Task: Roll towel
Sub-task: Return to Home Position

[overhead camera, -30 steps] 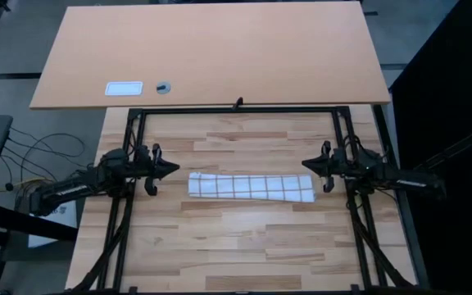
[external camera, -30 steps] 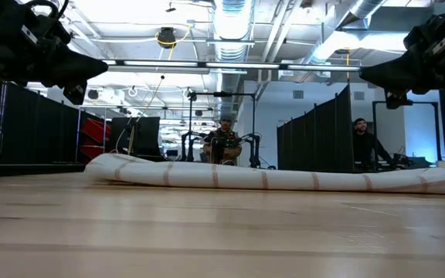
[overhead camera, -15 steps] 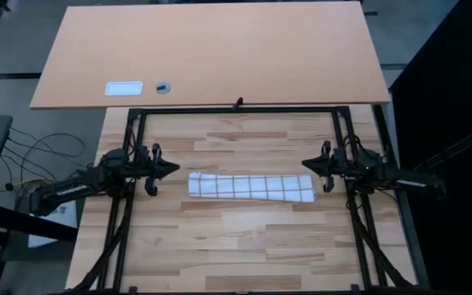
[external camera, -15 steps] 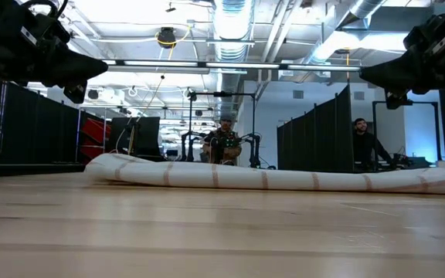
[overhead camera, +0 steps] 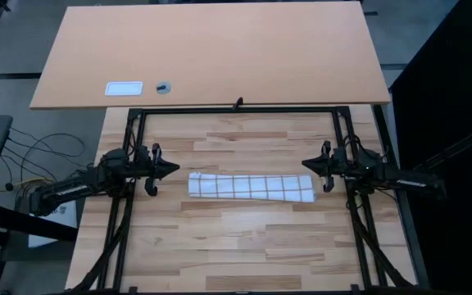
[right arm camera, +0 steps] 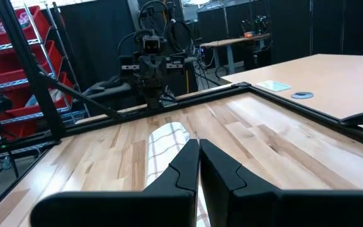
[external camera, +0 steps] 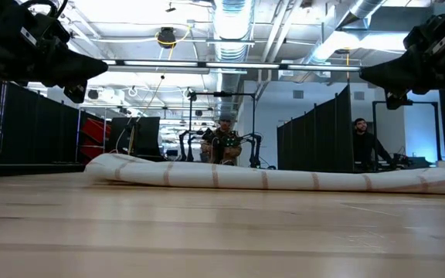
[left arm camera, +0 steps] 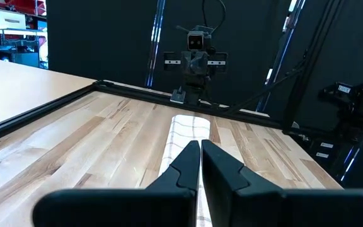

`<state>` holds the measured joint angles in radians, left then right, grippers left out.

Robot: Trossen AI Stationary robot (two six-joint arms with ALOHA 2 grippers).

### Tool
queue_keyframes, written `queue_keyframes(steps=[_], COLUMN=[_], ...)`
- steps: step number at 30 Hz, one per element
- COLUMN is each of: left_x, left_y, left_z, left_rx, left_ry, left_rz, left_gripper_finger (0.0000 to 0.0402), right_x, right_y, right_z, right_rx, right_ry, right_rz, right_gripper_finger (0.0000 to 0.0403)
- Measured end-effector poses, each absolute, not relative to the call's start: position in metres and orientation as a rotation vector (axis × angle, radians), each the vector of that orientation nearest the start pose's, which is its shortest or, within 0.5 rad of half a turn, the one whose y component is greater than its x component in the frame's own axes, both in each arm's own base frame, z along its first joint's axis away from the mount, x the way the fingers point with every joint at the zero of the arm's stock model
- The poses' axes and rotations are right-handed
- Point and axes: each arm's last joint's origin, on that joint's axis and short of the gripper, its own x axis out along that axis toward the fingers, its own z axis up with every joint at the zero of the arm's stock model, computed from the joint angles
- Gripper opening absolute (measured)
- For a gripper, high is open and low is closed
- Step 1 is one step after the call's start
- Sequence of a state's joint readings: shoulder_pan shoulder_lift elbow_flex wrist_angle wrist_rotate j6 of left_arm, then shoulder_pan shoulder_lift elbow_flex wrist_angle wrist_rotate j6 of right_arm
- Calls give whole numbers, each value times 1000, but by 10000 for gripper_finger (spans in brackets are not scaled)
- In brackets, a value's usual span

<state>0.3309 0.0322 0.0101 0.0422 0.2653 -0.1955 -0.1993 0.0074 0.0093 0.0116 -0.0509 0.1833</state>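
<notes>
Okay: left gripper point(overhead camera: 173, 170) 9 o'clock of checkered towel roll point(overhead camera: 251, 187), right gripper point(overhead camera: 306, 164) 3 o'clock, both pinched closed, empty; keep your arms still.

No writing, brand or number can be read in any view. The white card point(overhead camera: 124, 88) lying on the far bench point(overhead camera: 220, 49), toward its left, is too small to show any print.

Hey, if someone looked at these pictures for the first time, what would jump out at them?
The white checked towel, rolled or folded into a long narrow strip, lies across the middle of the wooden table. The left hand and right hand hover near its two ends, fingers shut, pointing toward each other and touching nothing.
</notes>
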Motion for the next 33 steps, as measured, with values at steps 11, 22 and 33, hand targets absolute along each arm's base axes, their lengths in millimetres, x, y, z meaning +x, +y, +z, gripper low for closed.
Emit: queue_keyframes(steps=[11,22,33], left_x=[95,97,98], left_y=[24,14,16], left_z=[169,171,167], left_rx=[-234,-230,-163], left_ry=[-28,-36,-12], left_rz=[50,-77,61], left_gripper_finger=[0,0,0], right_x=[96,96,96], right_y=[-18,-18,-18], right_z=[167,167,167], right_rx=[182,181,181], right_ry=[-27,-27,-27], right_rz=[-147,-146,-146], right_gripper_finger=[0,0,0])
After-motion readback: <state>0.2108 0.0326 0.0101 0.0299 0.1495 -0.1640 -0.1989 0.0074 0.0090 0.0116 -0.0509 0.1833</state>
